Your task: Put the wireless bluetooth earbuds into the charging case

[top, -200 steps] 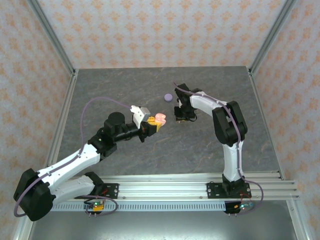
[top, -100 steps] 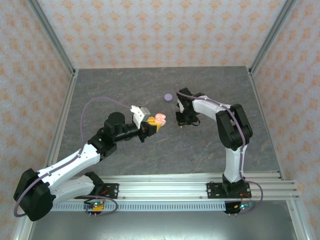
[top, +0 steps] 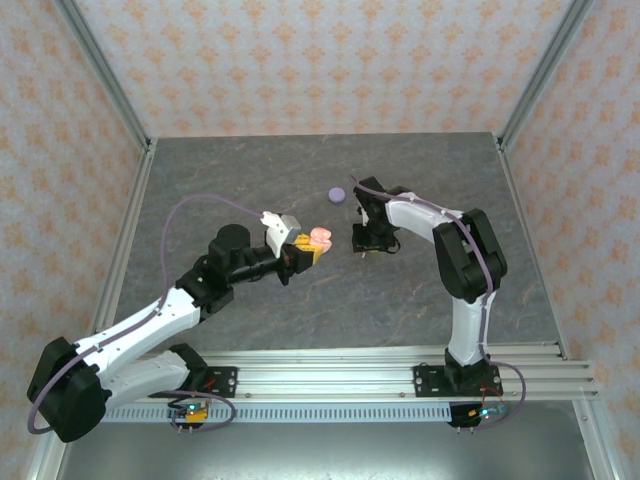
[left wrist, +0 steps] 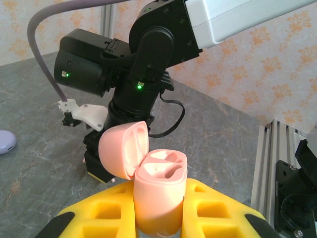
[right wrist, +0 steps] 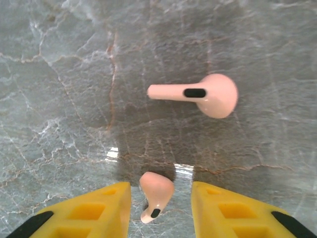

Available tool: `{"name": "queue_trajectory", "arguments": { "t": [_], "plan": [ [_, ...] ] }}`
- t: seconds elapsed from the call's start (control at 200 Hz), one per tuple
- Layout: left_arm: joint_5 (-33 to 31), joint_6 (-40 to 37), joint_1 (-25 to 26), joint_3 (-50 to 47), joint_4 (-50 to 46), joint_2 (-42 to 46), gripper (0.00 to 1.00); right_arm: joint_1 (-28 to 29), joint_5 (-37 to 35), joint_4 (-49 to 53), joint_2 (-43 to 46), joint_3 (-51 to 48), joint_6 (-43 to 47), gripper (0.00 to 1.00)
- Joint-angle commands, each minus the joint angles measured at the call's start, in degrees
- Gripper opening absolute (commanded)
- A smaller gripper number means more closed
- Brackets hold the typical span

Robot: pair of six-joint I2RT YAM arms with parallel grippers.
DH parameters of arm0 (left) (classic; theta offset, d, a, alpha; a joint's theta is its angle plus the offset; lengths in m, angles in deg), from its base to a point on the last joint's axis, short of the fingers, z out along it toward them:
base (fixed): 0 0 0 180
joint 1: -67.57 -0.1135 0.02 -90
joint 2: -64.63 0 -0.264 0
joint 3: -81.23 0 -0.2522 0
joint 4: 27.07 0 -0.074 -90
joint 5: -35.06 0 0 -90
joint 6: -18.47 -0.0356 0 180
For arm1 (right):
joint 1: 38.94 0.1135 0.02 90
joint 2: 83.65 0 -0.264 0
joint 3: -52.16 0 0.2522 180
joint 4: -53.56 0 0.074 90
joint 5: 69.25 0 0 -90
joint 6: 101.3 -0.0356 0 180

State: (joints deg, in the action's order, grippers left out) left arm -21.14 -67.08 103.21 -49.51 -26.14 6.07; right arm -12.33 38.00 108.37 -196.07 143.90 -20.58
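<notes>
One overhead look: I see the left gripper [top: 309,245] and right gripper [top: 362,243] near mid-frame. Left wrist: it's clamped on the open charging case [left wrist: 159,191]. Right wrist: jaws apart around one earbud [right wrist: 155,191], bottom centre; likely light and slick, so I'd pinch its bulb.

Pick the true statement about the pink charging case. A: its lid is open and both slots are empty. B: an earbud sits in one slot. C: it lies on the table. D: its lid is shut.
A: the case, clamped in the left gripper, has its lid flipped back over two empty slots, and both pink earbuds lie on the table.
</notes>
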Motion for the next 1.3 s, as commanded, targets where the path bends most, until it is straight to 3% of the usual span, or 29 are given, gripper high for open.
{"name": "queue_trajectory", "arguments": {
  "t": [0.0,0.455,1.021,1.296],
  "plan": [
    [-0.7,-0.1,0.5,0.5,0.7,0.1,0.15,0.6,-4.5,0.1,3.0,-0.1,-6.4,0.38],
    [-0.8,-0.2,0.5,0.4,0.8,-0.1,0.15,1.1,-1.2,-0.8,0.1,0.8,-6.8,0.41],
    [-0.9,-0.1,0.5,0.4,0.6,0.0,0.15,2.0,1.6,0.5,-2.7,4.5,-2.3,0.37],
    [-1.0,-0.1,0.5,0.3,0.4,0.4,0.15,2.7,-4.2,2.5,-2.9,5.1,-1.2,0.38]
  ]
}}
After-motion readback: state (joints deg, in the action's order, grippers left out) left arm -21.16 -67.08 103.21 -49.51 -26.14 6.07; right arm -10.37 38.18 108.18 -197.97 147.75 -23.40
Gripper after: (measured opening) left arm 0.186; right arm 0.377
